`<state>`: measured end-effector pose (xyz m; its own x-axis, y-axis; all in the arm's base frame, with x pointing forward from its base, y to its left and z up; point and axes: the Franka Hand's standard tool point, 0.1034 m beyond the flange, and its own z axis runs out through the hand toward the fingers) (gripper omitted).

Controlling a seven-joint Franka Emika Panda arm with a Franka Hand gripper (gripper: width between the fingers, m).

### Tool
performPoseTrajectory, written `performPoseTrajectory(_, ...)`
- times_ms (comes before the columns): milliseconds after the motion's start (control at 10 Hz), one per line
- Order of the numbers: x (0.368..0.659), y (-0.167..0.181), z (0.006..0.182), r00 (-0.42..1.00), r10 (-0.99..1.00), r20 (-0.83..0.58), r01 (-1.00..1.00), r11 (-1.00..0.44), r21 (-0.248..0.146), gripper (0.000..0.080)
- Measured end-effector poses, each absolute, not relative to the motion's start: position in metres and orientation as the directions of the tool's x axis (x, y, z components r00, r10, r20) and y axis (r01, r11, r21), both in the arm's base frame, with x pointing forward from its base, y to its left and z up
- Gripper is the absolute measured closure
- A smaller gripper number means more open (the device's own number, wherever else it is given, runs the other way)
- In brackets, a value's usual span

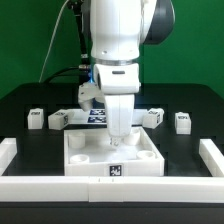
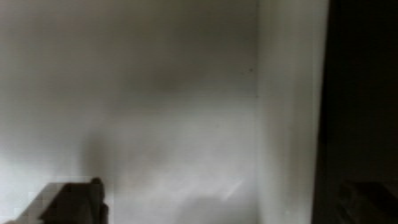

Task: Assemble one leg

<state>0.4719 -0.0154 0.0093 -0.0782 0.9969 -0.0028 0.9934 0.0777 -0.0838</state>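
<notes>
My gripper (image 1: 120, 132) reaches straight down into the large white tray-like part (image 1: 80, 158), right of its middle, and a fingertip shows below the white hand in the exterior view. The wrist view is a blurred, very close white surface. One dark finger (image 2: 71, 204) shows far out at the edge, so the jaws stand wide apart, with nothing visibly held. Several legs lie on the black table: two on the exterior view's left (image 1: 36, 118) (image 1: 57, 120) and two on its right (image 1: 153, 117) (image 1: 182, 121). All lie apart from the gripper.
A low white wall (image 1: 110, 185) runs along the front, with side pieces (image 1: 8, 150) (image 1: 211, 150), and the tray sits against it. The marker board (image 1: 92, 116) lies behind the arm. In the wrist view, a dark strip (image 2: 365, 100) runs beside the white surface.
</notes>
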Motion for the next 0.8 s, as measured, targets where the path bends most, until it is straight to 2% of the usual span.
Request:
performPoseTrajectory(100, 0.4706, -0.0145, 0.0074, -0.076, 0.997, -0.002, 0.993, 0.076, -0.087, 0.0150)
performPoseTrajectory(200, 0.4708, -0.0135, 0.0069, -0.076, 0.997, -0.001, 0.994, 0.076, -0.084, 0.0273)
performPoseTrajectory(300, 0.4709, -0.0139, 0.0070, -0.075, 0.997, -0.001, 0.994, 0.075, -0.084, 0.0273)
performPoseTrajectory(500, 0.4708, -0.0142, 0.0069, -0.075, 0.997, -0.001, 0.994, 0.074, -0.084, 0.0546)
performPoseTrajectory(600, 0.4708, -0.0142, 0.0069, -0.075, 0.997, -0.001, 0.994, 0.074, -0.084, 0.0721)
performPoseTrajectory(800, 0.4734, -0.0143, 0.0084, -0.074, 0.997, -0.002, 0.995, 0.074, -0.074, 0.0736)
